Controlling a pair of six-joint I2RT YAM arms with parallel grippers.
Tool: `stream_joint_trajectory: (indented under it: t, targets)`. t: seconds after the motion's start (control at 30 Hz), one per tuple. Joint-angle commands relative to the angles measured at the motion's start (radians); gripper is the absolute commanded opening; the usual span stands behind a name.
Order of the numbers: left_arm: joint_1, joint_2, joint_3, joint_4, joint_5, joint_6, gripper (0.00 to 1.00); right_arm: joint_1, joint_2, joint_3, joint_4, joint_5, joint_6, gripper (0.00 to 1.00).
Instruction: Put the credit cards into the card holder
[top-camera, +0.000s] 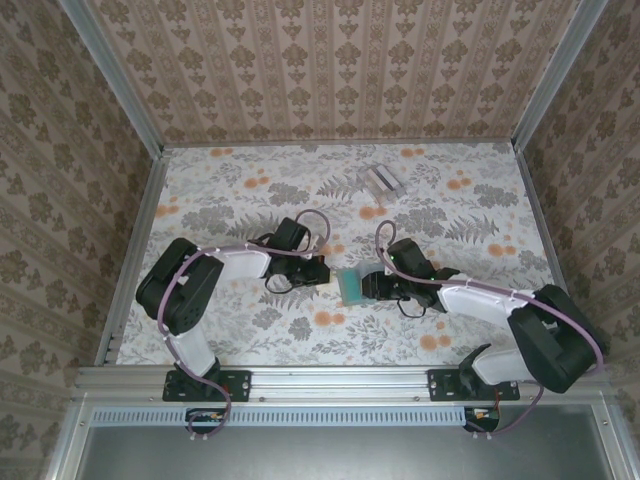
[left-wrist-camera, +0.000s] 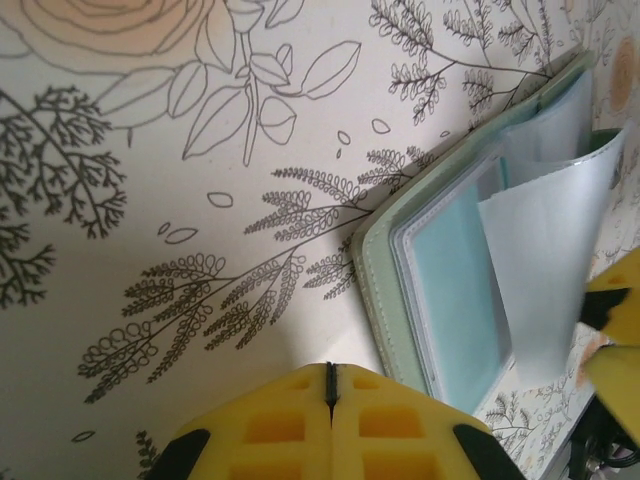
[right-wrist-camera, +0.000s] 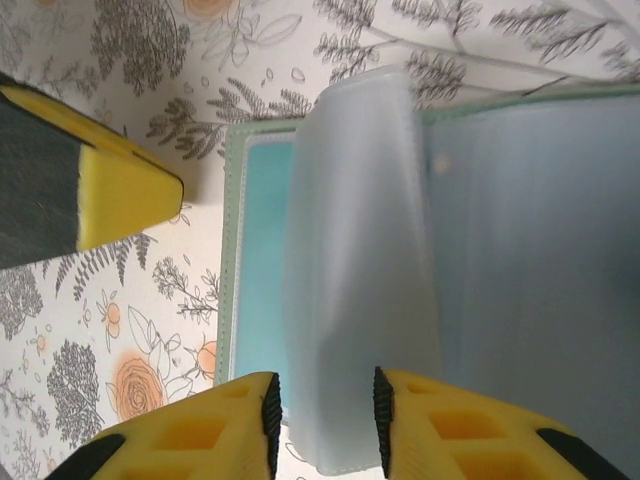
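Floral bench (top-camera: 230, 200). Card holder (top-camera: 352, 285) lies open at frame centre, between both arms. Clear sleeve leaf (right-wrist-camera: 360, 250) arches up, loose. Right claw (right-wrist-camera: 324, 388) part open astride its edge. Left claw (left-wrist-camera: 330, 375) shut, empty, just beside. Risk: leaf springs flat, or a tug drags the holder.

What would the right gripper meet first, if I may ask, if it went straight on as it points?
Probably the clear sleeve of the card holder, curling up just ahead of the right gripper; depth is unclear.
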Motion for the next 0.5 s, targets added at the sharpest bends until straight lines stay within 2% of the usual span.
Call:
stream_joint_trajectory:
  t: [0.0,0.33,0.47]
  targets:
    - [0.019,0.006,0.011,0.001,0.023,0.002,0.0,-0.003,0.016,0.017,0.082,-0.094,0.001,0.36]
    - [0.037,0.003,0.021,0.007,0.035,0.001,0.0,-0.004,-0.036,0.03,0.152,-0.262,0.002,0.5]
    - [0.037,0.014,0.03,0.011,0.042,-0.001,0.0,-0.015,-0.088,0.029,0.131,-0.276,-0.016,0.55]
